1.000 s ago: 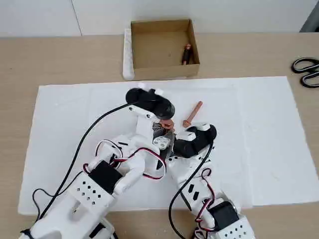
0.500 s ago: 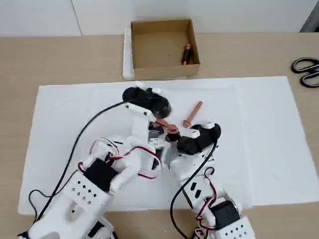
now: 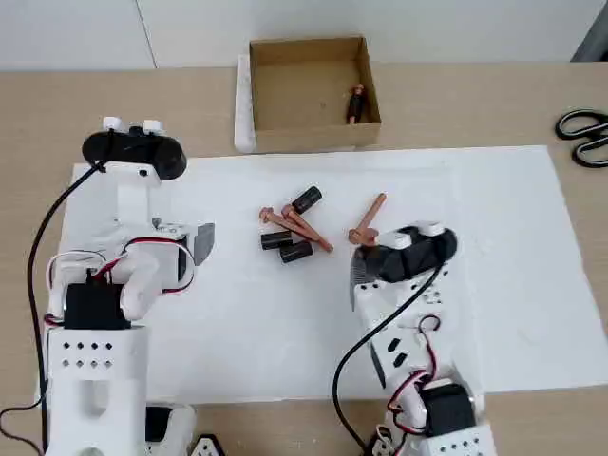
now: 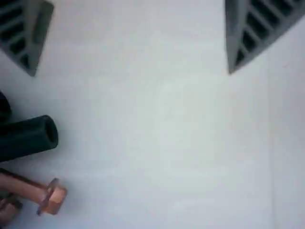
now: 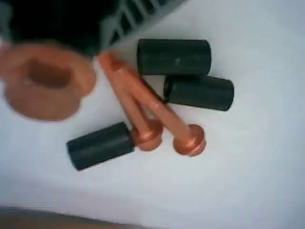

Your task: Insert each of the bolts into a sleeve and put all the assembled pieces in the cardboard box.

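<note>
Three black sleeves [image 3: 306, 199] [image 3: 276, 239] [image 3: 296, 252] and two copper bolts [image 3: 306, 229] lie in a small pile at the middle of the white sheet [image 3: 503, 285]. A third bolt [image 3: 368, 218] lies just right of the pile. My right gripper [image 3: 360, 270] hangs close beside that bolt's head [image 5: 45, 78]. The right wrist view looks over the sleeves [image 5: 174, 57] and both bolts [image 5: 157, 112]. My left gripper [image 3: 199, 243] is left of the pile, open and holding nothing [image 4: 138, 43], with a sleeve [image 4: 28, 138] and a bolt head [image 4: 50, 200] nearby. One assembled piece [image 3: 356, 103] lies in the cardboard box [image 3: 309, 138].
Scissors [image 3: 584, 135] lie at the table's far right edge. A white foam strip [image 3: 244, 104] leans against the box's left side. The sheet stretches bare to the right of my right arm and in front of the pile.
My left arm has swung from the middle far out to the left, uncovering the pile of sleeves and bolts. My right arm has shifted slightly right.
</note>
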Tool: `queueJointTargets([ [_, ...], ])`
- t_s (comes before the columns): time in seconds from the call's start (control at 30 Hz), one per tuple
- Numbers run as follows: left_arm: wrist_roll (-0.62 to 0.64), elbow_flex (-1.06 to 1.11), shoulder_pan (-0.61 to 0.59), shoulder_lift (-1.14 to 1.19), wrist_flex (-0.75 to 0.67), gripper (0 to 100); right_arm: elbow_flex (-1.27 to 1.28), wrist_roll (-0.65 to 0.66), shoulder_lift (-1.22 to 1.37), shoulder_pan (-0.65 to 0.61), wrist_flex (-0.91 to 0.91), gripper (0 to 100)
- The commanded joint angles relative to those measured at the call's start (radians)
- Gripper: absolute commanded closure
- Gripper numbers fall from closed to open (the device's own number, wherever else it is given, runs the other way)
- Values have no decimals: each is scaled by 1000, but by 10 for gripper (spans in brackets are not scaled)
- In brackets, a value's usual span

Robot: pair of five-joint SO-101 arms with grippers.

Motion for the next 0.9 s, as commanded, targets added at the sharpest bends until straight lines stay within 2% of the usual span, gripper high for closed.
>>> queueJointTargets([
  [0.0, -8, 24, -5, -12, -12, 755, -247, 64, 125, 61, 16, 995],
  [0.23, -3, 160, 0, -18, -144, 756, -835, 78, 719, 94, 21, 995],
  [0.87, -3, 160, 0, -18, -150, 756, -2251, 75, 2178, 81, 10, 995],
])
